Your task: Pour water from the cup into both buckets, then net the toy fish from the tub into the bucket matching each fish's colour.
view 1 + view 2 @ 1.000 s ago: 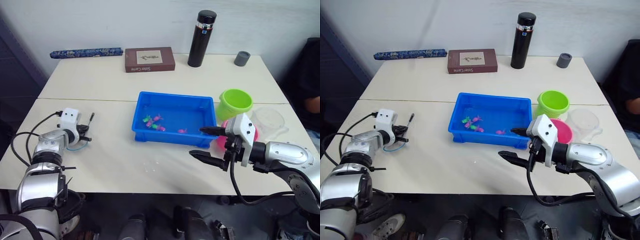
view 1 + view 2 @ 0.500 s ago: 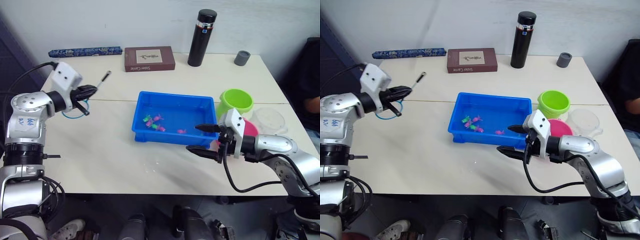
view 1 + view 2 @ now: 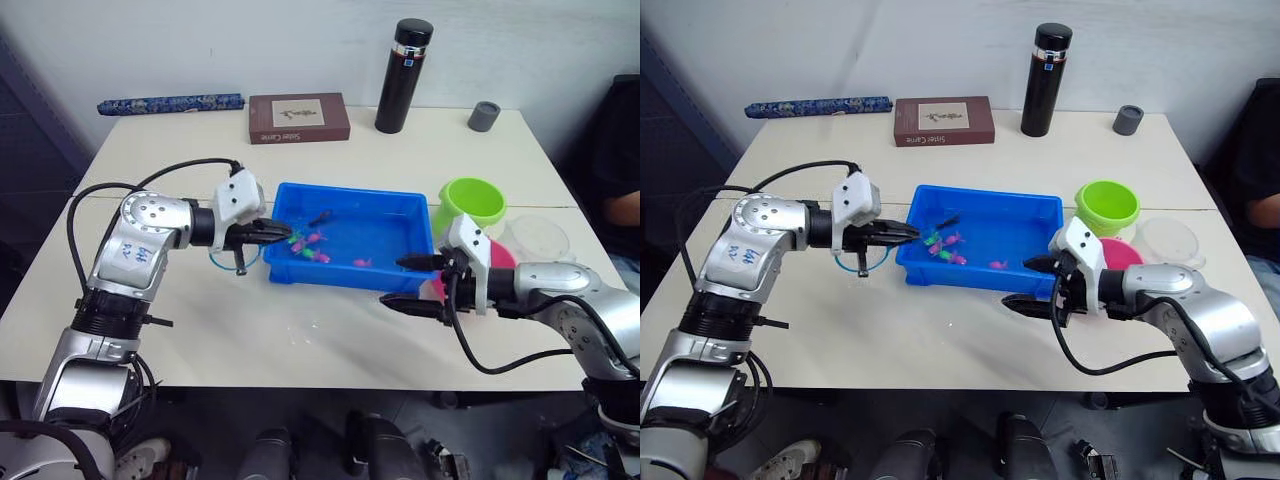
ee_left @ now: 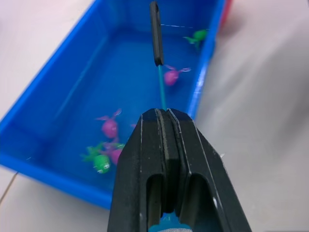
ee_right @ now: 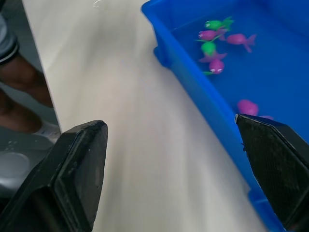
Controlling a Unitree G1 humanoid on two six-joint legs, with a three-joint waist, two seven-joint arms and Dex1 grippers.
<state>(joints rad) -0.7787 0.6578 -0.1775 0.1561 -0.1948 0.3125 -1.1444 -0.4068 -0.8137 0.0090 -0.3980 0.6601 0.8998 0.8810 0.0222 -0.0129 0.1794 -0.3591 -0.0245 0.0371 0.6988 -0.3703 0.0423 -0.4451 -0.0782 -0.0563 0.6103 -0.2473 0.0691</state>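
My left gripper (image 3: 283,232) is shut on the net's thin handle at the blue tub's (image 3: 345,192) left end. The net's light blue hoop (image 3: 229,262) hangs behind the fingers over the table, and the dark handle tip (image 4: 156,34) reaches out over the water. Several pink and green toy fish (image 3: 309,245) float in the tub. My right gripper (image 3: 392,282) is open, holding nothing, at the tub's front right corner. Behind it are the pink bucket (image 3: 1122,252), partly hidden, the lime green bucket (image 3: 472,205) and the clear cup (image 3: 540,240).
Along the table's far edge stand a black flask (image 3: 402,75), a brown box (image 3: 299,118), a small grey cup (image 3: 484,116) and a rolled blue patterned item (image 3: 170,103). A person (image 3: 625,205) sits at the right edge.
My left arm lifted the net off the table's left side and swung it right to the tub, the handle tip now over the water. The right gripper stayed open near the tub's front.
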